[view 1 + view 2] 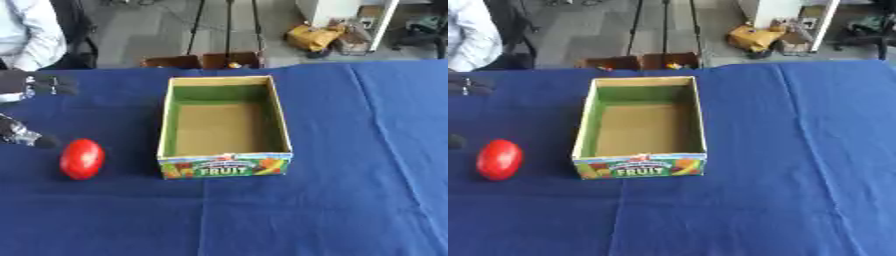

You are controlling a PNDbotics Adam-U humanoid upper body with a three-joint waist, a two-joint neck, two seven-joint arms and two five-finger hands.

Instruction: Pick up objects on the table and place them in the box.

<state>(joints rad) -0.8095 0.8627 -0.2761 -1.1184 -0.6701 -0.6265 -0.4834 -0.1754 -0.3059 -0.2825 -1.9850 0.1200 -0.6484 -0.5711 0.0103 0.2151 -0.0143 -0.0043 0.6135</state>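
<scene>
Left eye view: the smooth red egg-shaped object [81, 158] lies on the blue-cloth-covered bench [350, 200], well to the left of the open cardboard box with the printed FRUIT label [225, 166], whose interior holds nothing. The object's long axis runs roughly left to right. The robot's black left hand [35, 84] enters at the left edge, fingers apart around nothing, thumb tip near the object's upper left; the object lies below and right of it. Right eye view: only fingertips of the left hand show at the left edge; the right hand appears nowhere, so the left is judged nearer
</scene>
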